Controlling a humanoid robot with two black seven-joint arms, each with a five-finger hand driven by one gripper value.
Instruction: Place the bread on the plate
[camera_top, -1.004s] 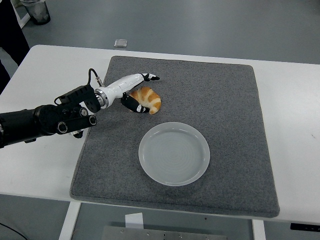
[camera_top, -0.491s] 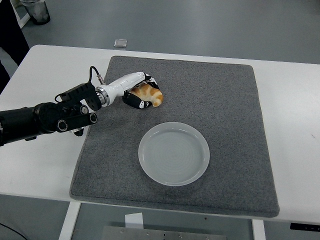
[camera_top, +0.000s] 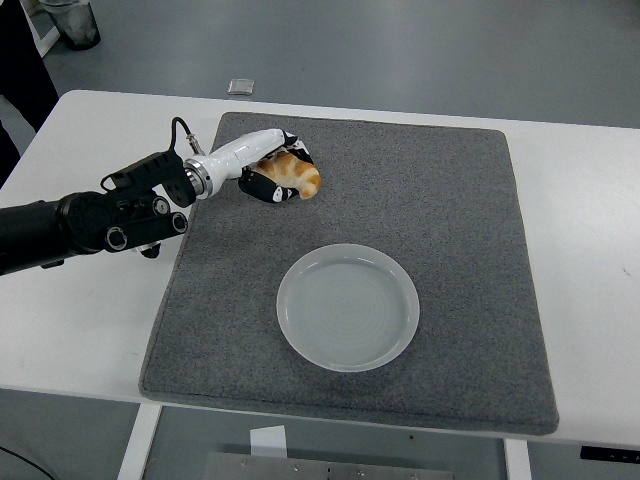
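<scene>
At the left edge of the desk the black left arm reaches in over the grey mat, and its left hand is clamped on the bread — white fingers curled over the top and the dark thumb side underneath, near the mat's far-left corner. The bread looks golden and crescent-shaped, and it appears to sit just off the mat, though the view cannot settle whether it has truly cleared the surface. Right of and nearer than the hand lies the plate, empty and well apart from the bread. To do this step well, the grip should stay gentle enough not to crush the crust, and the carry should travel high enough to clear the plate's raised rim before lowering over its centre. Much of the bread's near side is hidden by the fingers — the contact points cannot be made out. No right arm shows.
</scene>
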